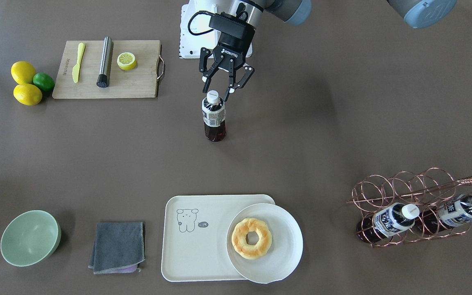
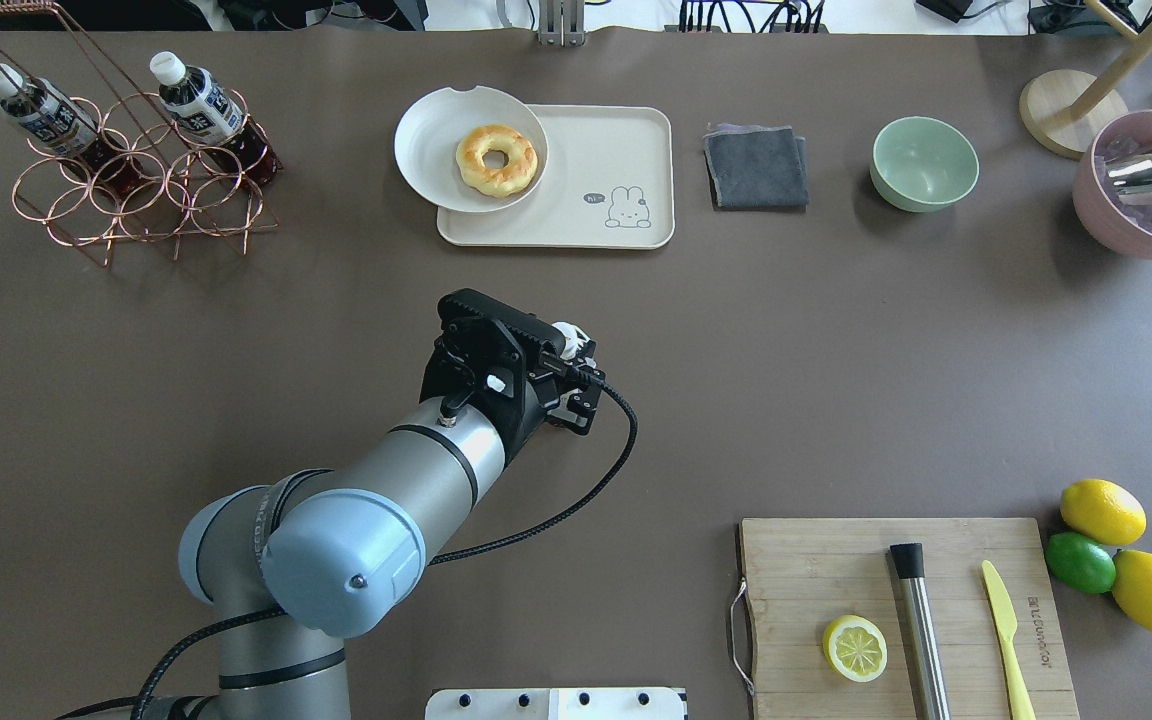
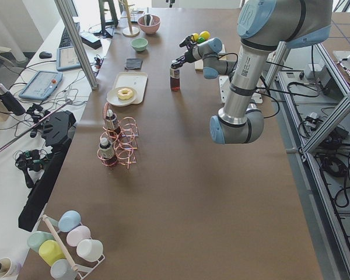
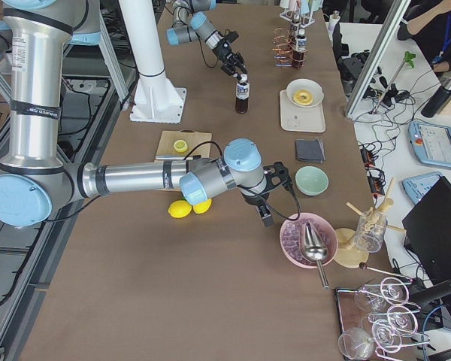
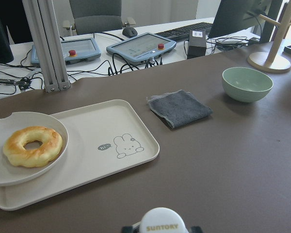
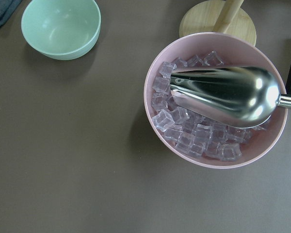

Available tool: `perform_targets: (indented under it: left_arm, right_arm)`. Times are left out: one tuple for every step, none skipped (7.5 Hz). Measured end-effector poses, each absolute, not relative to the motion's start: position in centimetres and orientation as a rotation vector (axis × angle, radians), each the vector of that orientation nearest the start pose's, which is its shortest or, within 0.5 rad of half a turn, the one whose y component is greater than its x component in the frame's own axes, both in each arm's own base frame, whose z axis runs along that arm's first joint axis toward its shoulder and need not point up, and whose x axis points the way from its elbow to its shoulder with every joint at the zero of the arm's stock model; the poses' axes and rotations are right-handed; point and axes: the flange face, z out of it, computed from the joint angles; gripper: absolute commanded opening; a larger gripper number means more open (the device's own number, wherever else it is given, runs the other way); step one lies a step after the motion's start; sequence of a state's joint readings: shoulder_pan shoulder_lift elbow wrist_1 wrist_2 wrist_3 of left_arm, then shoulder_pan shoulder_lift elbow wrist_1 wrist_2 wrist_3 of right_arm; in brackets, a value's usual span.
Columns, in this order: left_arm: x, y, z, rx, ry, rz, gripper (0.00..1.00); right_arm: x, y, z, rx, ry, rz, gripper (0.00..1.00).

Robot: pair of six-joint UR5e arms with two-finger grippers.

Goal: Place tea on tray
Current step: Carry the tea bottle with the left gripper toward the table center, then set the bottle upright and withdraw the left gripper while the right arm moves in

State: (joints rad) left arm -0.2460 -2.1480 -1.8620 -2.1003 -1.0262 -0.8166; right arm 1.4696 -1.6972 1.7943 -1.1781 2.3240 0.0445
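Note:
One tea bottle (image 1: 214, 116) stands upright on the brown table, mid-table, apart from the tray. My left gripper (image 1: 217, 91) hangs tilted over it, open, with a finger on each side of the white cap. The left wrist view shows that cap (image 5: 162, 223) at its bottom edge. The cream tray (image 1: 195, 254) lies toward the operators' side, its rabbit-drawing half bare; it also shows ahead in the left wrist view (image 5: 97, 165). My right gripper (image 4: 264, 214) shows only in the exterior right view, near the pink bowl; it is open.
A round white plate (image 1: 279, 266) with a doughnut overlaps one end of the tray. A copper rack (image 1: 416, 196) holds two more bottles. A grey cloth (image 1: 117, 246), green bowl (image 1: 30, 237), cutting board (image 1: 137, 88) and pink ice bowl (image 2: 1101, 225) are around.

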Motion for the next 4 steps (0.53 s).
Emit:
perform_targets:
  left_arm:
    - [51.6, -32.2, 13.0, 1.046, 0.987, 0.026, 0.98]
    - [50.5, -32.2, 12.2, 1.054, 1.007, 0.011, 0.98]
    - [48.6, -32.5, 11.3, 1.066, 1.031, -0.009, 0.98]
    - [46.6, -32.8, 11.2, 1.073, 1.048, -0.022, 0.98]
  right_arm:
    - [1.8, -46.3, 56.3, 0.413, -0.771, -0.238, 1.0]
    - [1.8, -46.4, 56.2, 0.414, -0.771, -0.239, 1.0]
    - [1.7, -46.4, 56.0, 0.416, -0.78, -0.241, 1.0]
    - [1.4, -46.6, 55.1, 0.419, -0.795, -0.233, 1.0]
